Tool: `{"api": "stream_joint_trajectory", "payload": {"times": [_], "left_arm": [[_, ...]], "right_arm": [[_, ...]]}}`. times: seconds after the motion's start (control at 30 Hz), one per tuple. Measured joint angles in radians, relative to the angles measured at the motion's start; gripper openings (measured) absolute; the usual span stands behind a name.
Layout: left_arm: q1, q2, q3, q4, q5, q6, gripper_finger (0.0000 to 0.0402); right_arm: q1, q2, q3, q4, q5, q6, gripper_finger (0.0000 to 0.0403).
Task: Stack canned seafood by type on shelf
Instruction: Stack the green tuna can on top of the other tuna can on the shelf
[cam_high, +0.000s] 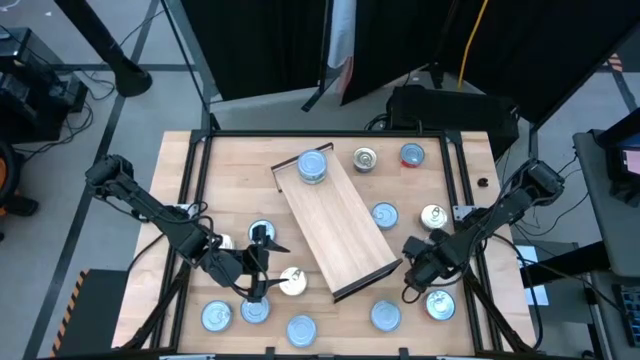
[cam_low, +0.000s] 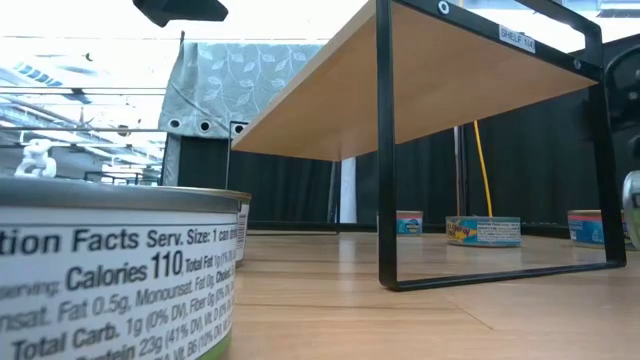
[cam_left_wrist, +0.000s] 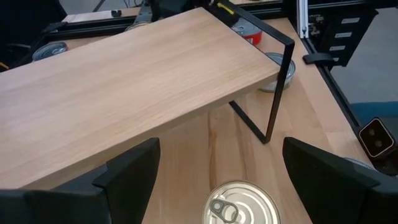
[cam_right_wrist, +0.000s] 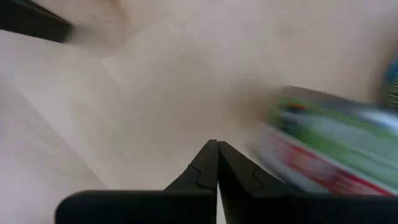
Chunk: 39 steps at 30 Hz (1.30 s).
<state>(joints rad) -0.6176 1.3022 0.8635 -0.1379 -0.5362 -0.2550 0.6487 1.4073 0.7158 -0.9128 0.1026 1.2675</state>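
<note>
Currently the left gripper (cam_high: 268, 272) hangs in the lower left of the overhead frame with its fingers (cam_left_wrist: 130, 171) spread wide, holding nothing. A cream pull-tab tin (cam_high: 292, 281) lies directly ahead of it, just beside the fingertips on the picture's right; in the left wrist view the same tin (cam_left_wrist: 241, 202) sits centred in the gap between them. Being round, the tin has no long axis to line up with. Beyond it, toward the frame's centre, the shelf (cam_high: 335, 225) runs diagonally from upper left to lower right, with a stack of blue-topped tins (cam_high: 313, 166) on its upper end.

A blue-topped tin (cam_high: 262, 234) lies close above the gripper and another (cam_high: 255, 311) close below, so the outer sides of the fingers have little room. More tins line the bottom edge.

The right gripper (cam_high: 418, 270) is moving at lower right with its fingers pressed together; a blurred tin (cam_right_wrist: 329, 146), probably lying near it, shows in its wrist view. The left arm is plainly nearer the cream tin.
</note>
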Motion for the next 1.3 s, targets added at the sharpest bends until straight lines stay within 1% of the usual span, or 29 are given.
{"api": "stream_joint_trajectory", "payload": {"times": [0.13,0.23,0.33,0.4,0.53,0.57,0.7,0.77,0.87,1.03,1.17,1.3], "left_arm": [[0.0,0.0,0.0,0.0,0.0,0.0,0.0338],[0.0,0.0,0.0,0.002,0.0,0.0,0.0338],[0.0,0.0,0.0,0.002,0.0,0.0,0.0338],[0.0,0.0,0.0,0.002,0.0,0.0,0.0338],[0.0,0.0,0.0,0.002,0.0,0.0,0.0338],[0.0,0.0,0.0,0.002,0.0,0.0,0.0338],[0.0,0.0,0.0,0.002,0.0,0.0,0.0338],[0.0,0.0,0.0,0.002,0.0,-0.001,0.0338],[0.0,0.0,0.0,0.001,0.0,-0.001,0.0338],[0.0,0.0,0.0,0.001,0.0,-0.001,0.0338],[0.0,0.0,0.0,0.001,0.0,-0.001,0.0338],[0.0,0.0,0.0,0.0,0.0,-0.001,0.0338]], "right_arm": [[0.0,-0.002,0.079,-0.176,0.015,-0.012,0.0],[0.0,-0.01,0.162,-0.27,0.025,-0.085,0.0],[0.002,-0.018,0.247,-0.329,0.029,-0.221,0.0],[0.002,-0.026,0.294,-0.367,0.052,-0.333,0.0005],[0.002,-0.031,0.346,-0.431,0.127,-0.556,0.0032],[0.0,-0.031,0.348,-0.456,0.145,-0.606,0.0042],[-0.025,-0.031,0.328,-0.493,0.158,-0.82,0.0089],[-0.048,-0.031,0.31,-0.506,0.15,-0.9,0.0115],[-0.089,-0.031,0.276,-0.506,0.106,-0.996,0.0152],[-0.152,-0.031,0.199,-0.505,0.039,-1.081,0.0196],[-0.196,-0.031,0.145,-0.494,0.007,-1.103,0.0216],[-0.226,-0.031,0.132,-0.485,0.002,-1.109,0.0232]]}}
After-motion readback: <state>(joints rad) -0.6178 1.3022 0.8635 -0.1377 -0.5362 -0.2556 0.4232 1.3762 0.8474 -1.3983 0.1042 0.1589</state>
